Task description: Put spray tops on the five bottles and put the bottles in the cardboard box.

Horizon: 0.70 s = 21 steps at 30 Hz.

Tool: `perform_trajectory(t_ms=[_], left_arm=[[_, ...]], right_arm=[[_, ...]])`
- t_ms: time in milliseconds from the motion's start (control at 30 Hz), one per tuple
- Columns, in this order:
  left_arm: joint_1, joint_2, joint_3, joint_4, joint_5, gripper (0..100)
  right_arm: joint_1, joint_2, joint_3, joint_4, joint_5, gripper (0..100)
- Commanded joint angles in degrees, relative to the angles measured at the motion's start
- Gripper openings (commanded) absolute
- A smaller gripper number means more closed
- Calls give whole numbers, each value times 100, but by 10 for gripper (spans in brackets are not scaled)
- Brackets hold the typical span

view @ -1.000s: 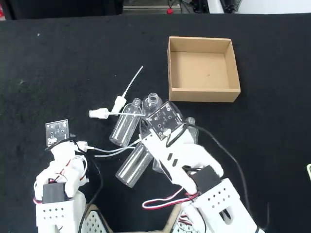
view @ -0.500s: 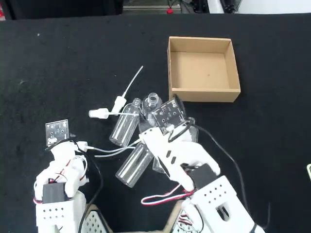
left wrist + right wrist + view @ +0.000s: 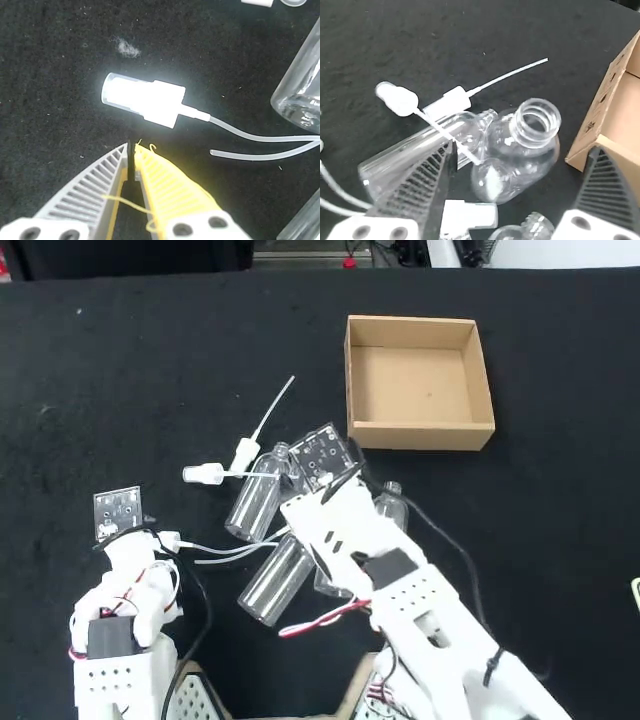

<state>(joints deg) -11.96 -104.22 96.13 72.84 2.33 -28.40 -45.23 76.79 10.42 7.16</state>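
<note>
The cardboard box [image 3: 420,435] sits open and empty toward the far right of the black tabletop [image 3: 120,360], and the bottles are all still outside it, in a loose heap in the middle. The right gripper [image 3: 522,147] is spread wide over that heap, with an open-necked bottle [image 3: 535,120] standing right between its two fingers. Can't tell whether either finger actually touches it. That bottle is upright near a corner of the box and touches a longer bottle [image 3: 415,150] lying next to it. Two loose spray tops sit on the far side of the heap. One is a round-capped spray top [image 3: 397,97] whose tube drapes across the longer bottle. The other is a second spray top [image 3: 447,105] just beside it, thin tube pointing away from the arms. The left gripper [image 3: 131,147] is clenched on nothing, tips pressed together, low over the tabletop on the left. Just past its tips, not touching them, a third spray top [image 3: 145,98] lies on its side with its tube trailing off toward the heap. A big bottle [image 3: 275,580] lies at the near end of the heap, closest to the arm bases.
</note>
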Motion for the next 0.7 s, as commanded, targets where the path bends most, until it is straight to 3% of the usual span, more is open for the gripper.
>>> perform_trajectory(t_ms=[0,200,367,667], left_arm=[[-22,-26,127,26,-35,30],[-22,-26,127,26,-35,30],[-22,-26,127,26,-35,30],[-22,-26,127,26,-35,30]], right_arm=[[387,374,-382,-615,-44,378],[536,919,-400,-1073,-53,378],[422,989,-576,-1046,-589,378],[404,1015,-637,-1037,-651,378]])
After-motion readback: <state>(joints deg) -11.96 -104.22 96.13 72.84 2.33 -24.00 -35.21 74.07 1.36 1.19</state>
